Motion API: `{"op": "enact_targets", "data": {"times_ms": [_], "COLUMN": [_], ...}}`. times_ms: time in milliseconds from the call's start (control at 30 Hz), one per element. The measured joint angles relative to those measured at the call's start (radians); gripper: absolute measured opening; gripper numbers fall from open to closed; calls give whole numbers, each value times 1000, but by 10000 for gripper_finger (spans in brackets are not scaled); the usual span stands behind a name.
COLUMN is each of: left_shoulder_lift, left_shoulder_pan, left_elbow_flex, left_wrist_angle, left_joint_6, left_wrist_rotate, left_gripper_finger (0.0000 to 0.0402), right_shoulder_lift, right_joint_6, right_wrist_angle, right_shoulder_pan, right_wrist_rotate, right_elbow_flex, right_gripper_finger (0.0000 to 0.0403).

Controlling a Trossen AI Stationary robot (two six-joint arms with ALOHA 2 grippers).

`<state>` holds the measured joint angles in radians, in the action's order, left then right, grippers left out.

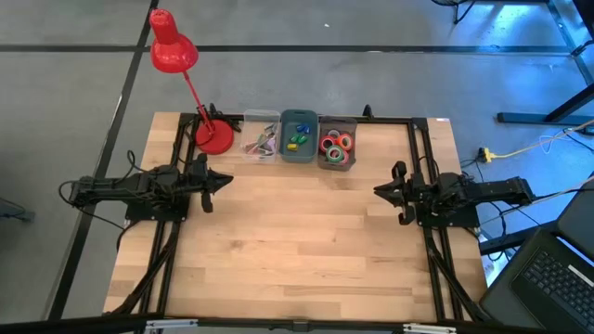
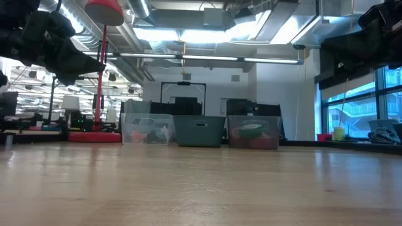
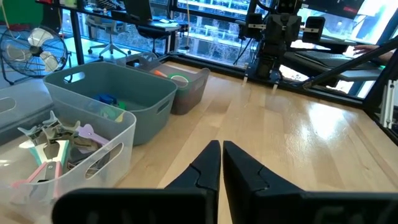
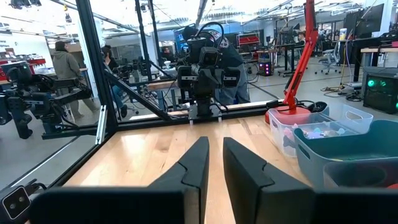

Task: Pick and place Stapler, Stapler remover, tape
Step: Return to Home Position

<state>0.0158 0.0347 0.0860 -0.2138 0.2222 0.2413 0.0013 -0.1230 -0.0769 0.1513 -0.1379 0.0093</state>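
Three bins stand side by side at the table's far edge. The dark grey bin (image 1: pixel 336 146) holds the tape rings (image 1: pixel 335 142), red-orange and green; one green ring (image 3: pixel 179 79) shows in the left wrist view. The teal bin (image 1: pixel 298 136) holds small blue, green and yellow items (image 3: pixel 107 99). The clear bin (image 1: pixel 262 135) holds pale stapler removers (image 3: pixel 53 140). My left gripper (image 1: pixel 225 179) (image 3: pixel 221 146) hovers shut over the table's left part. My right gripper (image 1: pixel 379 190) (image 4: pixel 216 142) hovers slightly open over the right part. They face each other and hold nothing.
A red desk lamp (image 1: pixel 214 137) stands on its round base at the far left, beside the clear bin. Bare wood (image 1: pixel 297 232) lies between the arms and toward the near edge. A black frame rail (image 1: pixel 297 118) runs behind the bins. People stand in the room beyond (image 4: pixel 62 59).
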Motion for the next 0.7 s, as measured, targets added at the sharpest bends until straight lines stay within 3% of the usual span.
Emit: {"op": "enact_targets", "data": {"times_ms": [700], "left_shoulder_lift": [0], "left_shoulder_pan": [0], "left_elbow_flex": [0], "left_wrist_angle": [0], "left_joint_6": [0], "left_wrist_rotate": [0], "left_gripper_finger": [7], "right_shoulder_lift": [0], "right_joint_6": [0], "right_wrist_angle": [0], "right_shoulder_pan": [4], "right_wrist_rotate": [0], "right_elbow_flex": [-1], "right_gripper_finger": [51]}}
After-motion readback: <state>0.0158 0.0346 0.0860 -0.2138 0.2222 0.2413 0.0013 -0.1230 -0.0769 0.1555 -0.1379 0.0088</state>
